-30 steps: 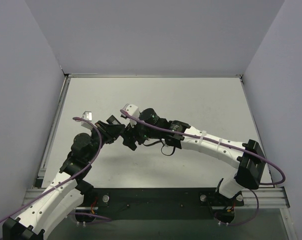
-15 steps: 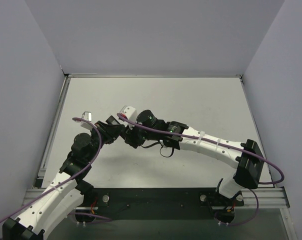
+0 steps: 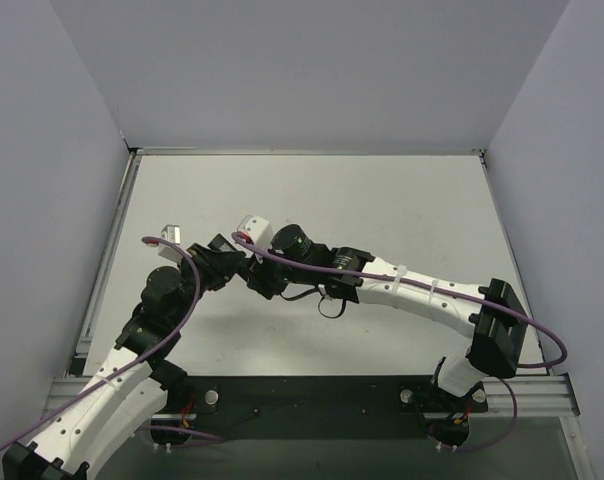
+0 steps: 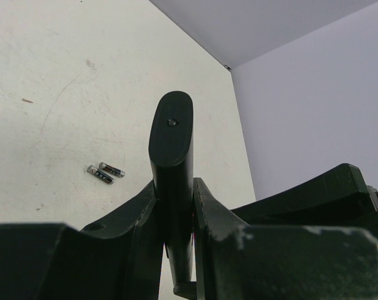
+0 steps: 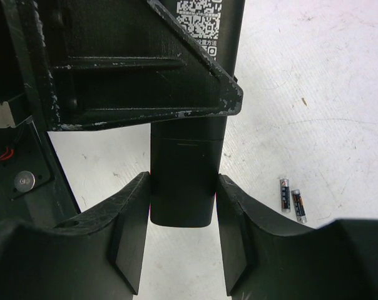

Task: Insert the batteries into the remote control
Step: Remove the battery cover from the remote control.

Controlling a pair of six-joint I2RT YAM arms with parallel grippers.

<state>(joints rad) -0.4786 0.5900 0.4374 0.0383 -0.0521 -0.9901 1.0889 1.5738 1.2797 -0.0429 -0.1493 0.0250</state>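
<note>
Between the jaws of the left gripper point(image 4: 175, 187) stands the remote control point(image 4: 171, 131). I see it clenched edge-on, both fingers pressed flat against its sides, and its rounded end rises clear above the fingertips. On the right wrist camera the right gripper point(image 5: 183, 187) meets the same bar from its other end. Its two fingers point(image 5: 129, 231) sit against the long sides of the remote's end section, just past a faint seam across the body. I can see no gap on either side, so I read this as a grasp on the remote control too. Above that grasp the left gripper's dark finger crosses the bar, and a white QR label point(image 5: 198, 15) shows on the remote beyond it.

The batteries point(image 4: 104, 173) lie on the white table point(image 4: 51, 75), outside both grasps. From the left wrist they are left of the jaws, side by side, touching or nearly so. From the right wrist the same pair point(image 5: 291, 201) lies just outside the right-hand finger, roughly level with the fingertips.
</note>
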